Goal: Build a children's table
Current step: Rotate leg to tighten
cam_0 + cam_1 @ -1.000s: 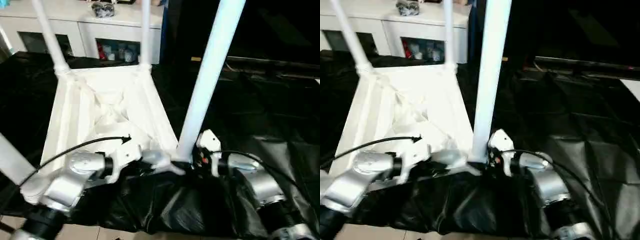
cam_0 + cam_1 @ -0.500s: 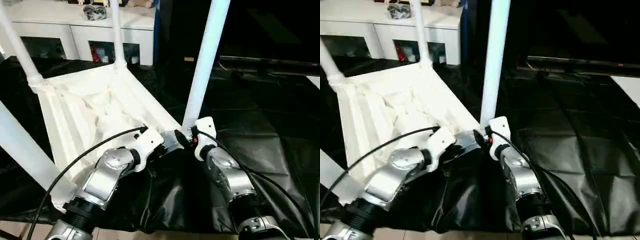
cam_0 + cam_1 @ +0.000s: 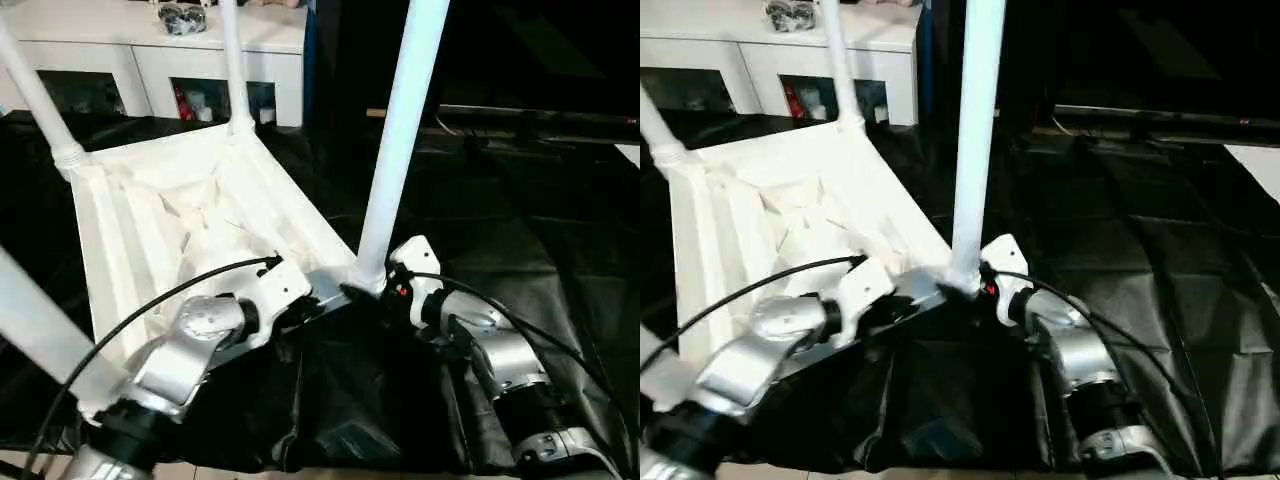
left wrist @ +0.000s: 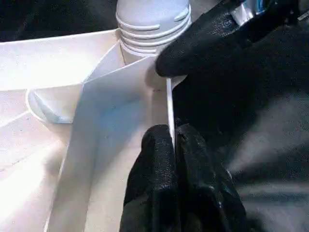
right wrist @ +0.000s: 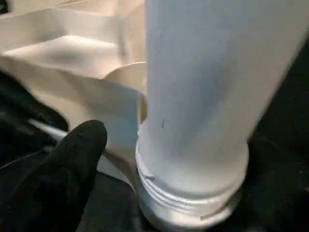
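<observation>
The white children's table (image 3: 180,220) lies upside down on the black-covered table, ribbed underside up, with four legs standing in its corner sockets. My left gripper (image 3: 333,297) is shut on the thin rim (image 4: 170,104) of the top, right beside the near right corner; its two black fingers (image 4: 154,159) pinch that edge. My right gripper (image 3: 386,290) sits at the threaded base of the near right leg (image 3: 395,150), which rises close before its wrist camera (image 5: 203,96). The two far legs (image 3: 230,60) and the near left leg (image 3: 40,320) stand apart from both grippers.
The black cover (image 3: 520,220) spreads out to the right and wrinkles at the near edge. A white glass-door cabinet (image 3: 150,60) stands behind, with a dark bundle (image 3: 180,15) on it. A black cable (image 3: 150,305) arcs over my left forearm.
The camera has shifted, so the whole scene sits differently in the picture. Both grippers have stayed at the near right corner, the left on the rim and the right at the leg's base.
</observation>
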Robot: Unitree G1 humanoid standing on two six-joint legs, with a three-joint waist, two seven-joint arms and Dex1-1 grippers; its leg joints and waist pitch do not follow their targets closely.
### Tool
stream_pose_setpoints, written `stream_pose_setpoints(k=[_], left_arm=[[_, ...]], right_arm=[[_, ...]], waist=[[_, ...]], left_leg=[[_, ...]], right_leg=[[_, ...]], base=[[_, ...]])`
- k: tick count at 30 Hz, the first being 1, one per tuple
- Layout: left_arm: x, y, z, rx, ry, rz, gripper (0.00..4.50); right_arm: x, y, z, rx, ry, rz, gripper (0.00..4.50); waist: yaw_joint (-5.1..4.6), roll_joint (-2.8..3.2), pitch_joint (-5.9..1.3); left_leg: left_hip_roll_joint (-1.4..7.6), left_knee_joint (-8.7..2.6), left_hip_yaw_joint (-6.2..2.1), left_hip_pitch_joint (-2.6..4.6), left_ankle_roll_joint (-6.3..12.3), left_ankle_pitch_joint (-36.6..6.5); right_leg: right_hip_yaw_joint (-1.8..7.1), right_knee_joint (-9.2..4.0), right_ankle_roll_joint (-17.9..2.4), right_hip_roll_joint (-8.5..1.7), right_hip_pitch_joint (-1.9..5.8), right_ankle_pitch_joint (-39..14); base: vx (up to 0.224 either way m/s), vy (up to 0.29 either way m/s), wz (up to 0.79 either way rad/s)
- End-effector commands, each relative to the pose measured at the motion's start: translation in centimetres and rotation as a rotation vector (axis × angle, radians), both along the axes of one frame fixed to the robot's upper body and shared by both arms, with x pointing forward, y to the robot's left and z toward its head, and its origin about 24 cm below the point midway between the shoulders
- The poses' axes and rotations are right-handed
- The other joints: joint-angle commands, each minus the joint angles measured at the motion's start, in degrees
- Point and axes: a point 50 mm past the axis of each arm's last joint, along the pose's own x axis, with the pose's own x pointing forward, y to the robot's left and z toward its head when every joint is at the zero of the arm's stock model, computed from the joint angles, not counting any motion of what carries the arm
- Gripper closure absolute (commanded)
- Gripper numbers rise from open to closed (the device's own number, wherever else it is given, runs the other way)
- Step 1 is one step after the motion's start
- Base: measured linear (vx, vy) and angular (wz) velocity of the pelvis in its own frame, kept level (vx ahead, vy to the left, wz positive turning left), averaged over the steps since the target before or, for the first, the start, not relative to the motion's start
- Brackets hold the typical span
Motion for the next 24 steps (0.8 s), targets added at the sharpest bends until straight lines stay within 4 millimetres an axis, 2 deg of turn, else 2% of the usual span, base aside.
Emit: stream_pose_setpoints(k=[1, 4, 11, 12, 15, 17, 20, 22, 24], left_arm=[[-1.1, -0.3, -0.8, -0.009, 0.056, -0.099, 4.50], [-1.7, 0.2, -0.7, -0.021, 0.082, -0.152, 4.50], [-2.5, 0.9, -0.3, -0.041, 0.134, -0.233, 4.50], [-2.6, 1.1, -0.3, -0.040, 0.147, -0.242, 4.50], [-2.7, 1.4, -0.3, -0.034, 0.160, -0.250, 4.50], [-2.8, 1.5, -0.3, -0.032, 0.162, -0.253, 4.50], [-2.9, 1.7, -0.3, -0.029, 0.169, -0.258, 4.50], [-2.8, 1.7, -0.3, -0.028, 0.168, -0.255, 4.50], [-2.7, 1.6, -0.4, -0.024, 0.152, -0.242, 4.50]], right_arm=[[-0.3, 0.4, 0.6, 0.001, -0.009, 0.119, 0.06], [-0.6, 0.0, 0.7, -0.007, 0.009, 0.179, 0.06], [-0.9, -0.1, 0.6, -0.007, 0.031, 0.260, 0.06], [-1.0, -0.2, 0.6, -0.004, 0.036, 0.276, 0.32], [-1.3, -0.3, 0.6, -0.003, 0.045, 0.303, 0.45], [-1.4, -0.3, 0.6, -0.005, 0.051, 0.313, 0.74], [-1.7, -0.4, 0.4, -0.006, 0.060, 0.332, 0.86], [-1.8, -0.3, 0.4, -0.001, 0.062, 0.337, 1.18], [-2.0, 0.0, 0.2, 0.009, 0.060, 0.334, 1.25]], waist=[[0.17, -0.23, -2.70], [0.30, -0.35, -2.62], [0.42, -0.51, -2.55], [0.39, -0.54, -2.51], [0.41, -0.58, -2.62], [0.41, -0.57, -2.64], [0.43, -0.59, -2.63], [0.49, -0.61, -2.71], [0.50, -0.75, -2.70]], left_leg=[[3.53, -3.72, -1.16, 0.30, 5.37, -3.9], [3.63, -3.75, -1.06, 0.47, 5.61, -5.0], [3.62, -3.86, -1.06, 0.60, 4.88, -5.6], [3.64, -3.87, -1.06, 0.58, 4.87, -5.6], [3.60, -3.74, -1.03, 0.58, 5.02, -4.5], [3.60, -3.71, -1.02, 0.57, 5.22, -4.5], [3.63, -3.67, -1.01, 0.57, 5.32, -4.5], [3.63, -3.63, -1.03, 0.64, 5.29, -4.0], [3.60, -3.59, -1.00, 0.59, 5.42, -3.7]], right_leg=[[2.79, -3.71, -14.3, -4.86, 2.15, 2.9], [2.79, -3.78, -15.0, -4.96, 2.01, 2.3], [2.79, -3.72, -15.0, -4.93, 2.00, 0.6], [2.80, -3.74, -15.0, -4.97, 2.00, 0.5], [2.78, -3.52, -15.3, -4.95, 2.10, 2.3], [2.78, -3.51, -15.4, -4.97, 2.14, 2.5], [2.76, -3.49, -15.6, -4.97, 2.13, 2.5], [2.75, -3.40, -15.6, -4.94, 2.17, 3.0], [2.76, -3.37, -15.6, -4.90, 2.19, 3.5]], base=[[0.000, 0.000, 0.00], [0.000, 0.000, 0.00], [0.000, 0.000, 0.00], [0.000, 0.000, 0.00], [0.000, 0.000, 0.00], [0.000, 0.000, 0.00], [0.000, 0.000, 0.00], [0.000, 0.000, 0.00], [0.000, 0.000, 0.00]])
